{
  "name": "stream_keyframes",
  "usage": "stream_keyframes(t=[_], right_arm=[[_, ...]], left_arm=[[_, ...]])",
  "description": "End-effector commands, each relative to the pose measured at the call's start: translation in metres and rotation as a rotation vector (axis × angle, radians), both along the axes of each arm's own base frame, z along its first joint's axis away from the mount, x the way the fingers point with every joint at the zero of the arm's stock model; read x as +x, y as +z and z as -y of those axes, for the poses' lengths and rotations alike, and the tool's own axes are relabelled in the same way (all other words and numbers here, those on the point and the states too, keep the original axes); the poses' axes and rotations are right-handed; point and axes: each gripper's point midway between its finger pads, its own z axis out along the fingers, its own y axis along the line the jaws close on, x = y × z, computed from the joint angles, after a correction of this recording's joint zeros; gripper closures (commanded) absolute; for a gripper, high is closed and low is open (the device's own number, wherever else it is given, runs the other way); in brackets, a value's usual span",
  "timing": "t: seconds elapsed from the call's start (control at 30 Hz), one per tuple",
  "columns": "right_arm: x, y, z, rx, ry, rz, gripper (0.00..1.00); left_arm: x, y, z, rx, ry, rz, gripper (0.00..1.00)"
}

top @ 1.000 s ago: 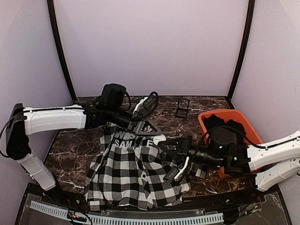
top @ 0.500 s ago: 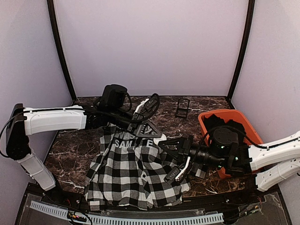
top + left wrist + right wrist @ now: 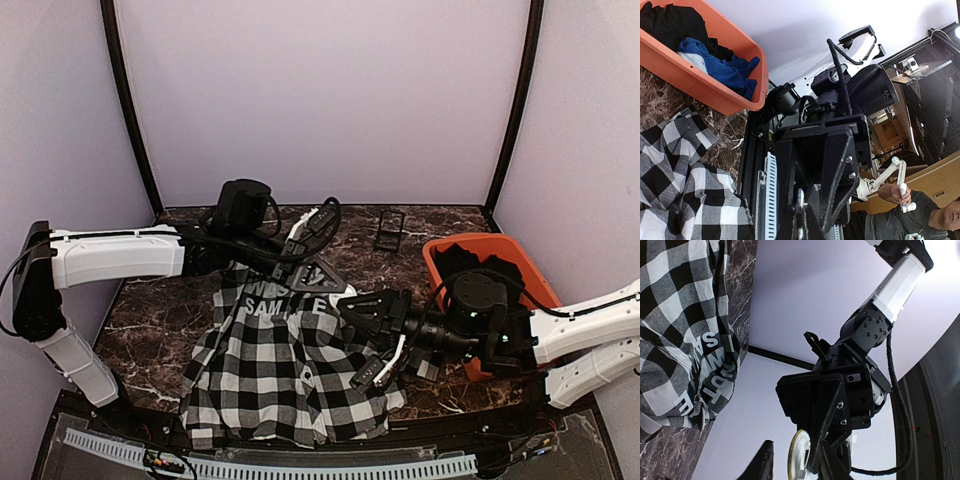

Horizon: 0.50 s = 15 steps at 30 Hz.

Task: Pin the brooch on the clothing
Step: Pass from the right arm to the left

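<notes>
The clothing [image 3: 280, 370], a black-and-white checked shirt with white lettering, lies spread on the marble table; it also shows as a checked shirt [image 3: 680, 185] in the left wrist view and as a lettered shirt [image 3: 675, 315] in the right wrist view. My two grippers meet tip to tip just above its collar end. The left gripper [image 3: 318, 276] is shut on the brooch [image 3: 801, 454], a round white disc with a gilt rim, seen edge-on as a thin brooch [image 3: 799, 200]. The right gripper [image 3: 797, 464] stands open, its fingers [image 3: 762, 462] either side of the disc, a gap showing. In the top view the brooch shows white between the grippers' tips.
An orange tub [image 3: 436, 268] of dark clothes stands at the right, just behind the right arm, and holds a blue garment [image 3: 720, 70]. A small black wire stand [image 3: 390, 230] sits near the back wall. A person [image 3: 940, 215] is beyond the table's front rail.
The left gripper has closed on the brooch. The right gripper's jaws, shut a second ago, have come apart and let the disc go. Both arms have barely shifted.
</notes>
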Motion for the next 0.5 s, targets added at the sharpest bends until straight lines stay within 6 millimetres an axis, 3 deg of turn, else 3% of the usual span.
stream_keyframes(t=[0.0,0.1,0.2,0.33,0.43,0.47], right_arm=[[-0.003,0.018,0.003,0.075,0.001,-0.024,0.60],[-0.006,0.028,0.004,0.119,0.015,-0.065,0.46],[-0.014,0.055,0.008,0.248,0.057,-0.204,0.41],[-0.014,0.097,0.012,0.379,0.057,-0.662,0.42],[0.013,0.129,0.017,0.528,-0.043,-1.067,0.39],[0.022,0.128,0.019,0.529,-0.084,-1.180,0.39]], left_arm=[[-0.007,0.026,-0.003,-0.078,-0.015,0.070,0.99],[-0.006,0.024,-0.005,-0.069,-0.007,0.088,0.99],[-0.006,0.019,-0.009,-0.046,0.001,0.128,0.99],[-0.009,0.013,-0.018,-0.005,0.010,0.200,0.99],[-0.011,0.013,-0.024,0.016,0.005,0.245,0.99],[-0.013,0.009,-0.027,0.030,-0.004,0.258,0.99]])
